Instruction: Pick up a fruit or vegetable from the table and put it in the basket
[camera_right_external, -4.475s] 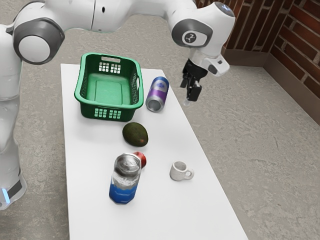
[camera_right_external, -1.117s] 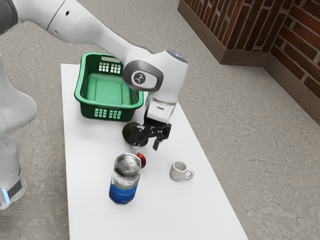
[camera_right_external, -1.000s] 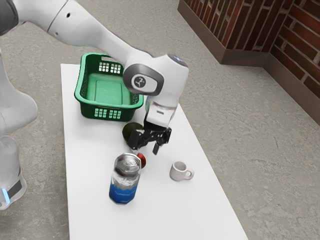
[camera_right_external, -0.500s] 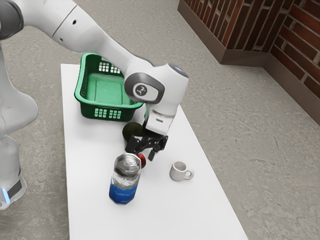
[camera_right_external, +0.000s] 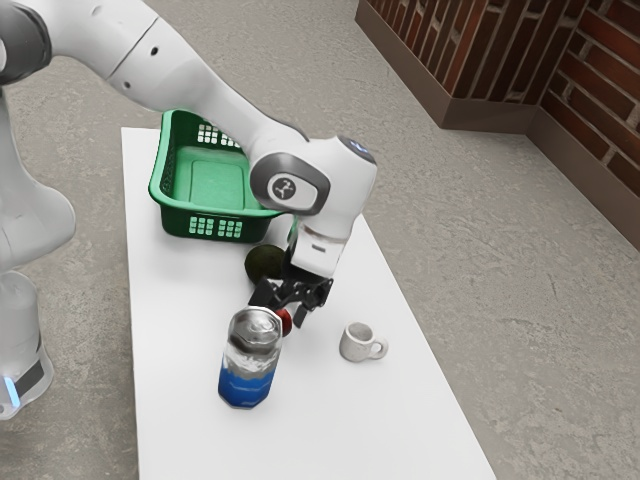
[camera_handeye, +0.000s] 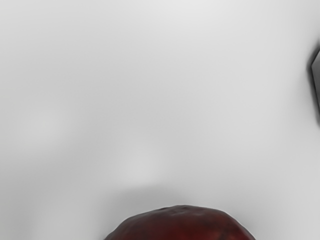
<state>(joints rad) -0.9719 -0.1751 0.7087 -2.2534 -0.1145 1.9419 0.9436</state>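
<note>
My gripper (camera_right_external: 284, 310) is low over the table in the exterior view, its two fingers spread around a small red fruit or vegetable (camera_right_external: 285, 321), partly hidden behind the can. The fingers stand open. In the wrist view the red item (camera_handeye: 182, 225) lies just under the hand. A dark green avocado (camera_right_external: 264, 264) rests beside the gripper, toward the green basket (camera_right_external: 215, 227), whose visible inside holds nothing.
A silver and blue can (camera_right_external: 248, 365) stands upright close to the gripper. A white cup (camera_right_external: 356, 342) sits toward the exterior view's right on the white table (camera_right_external: 330, 430). The forearm passes over a corner of the basket.
Over the last second my hand has come down closer to the red item, shifting slightly toward the exterior view's left. Earlier it was high beyond the table edge. The objects have not moved.
</note>
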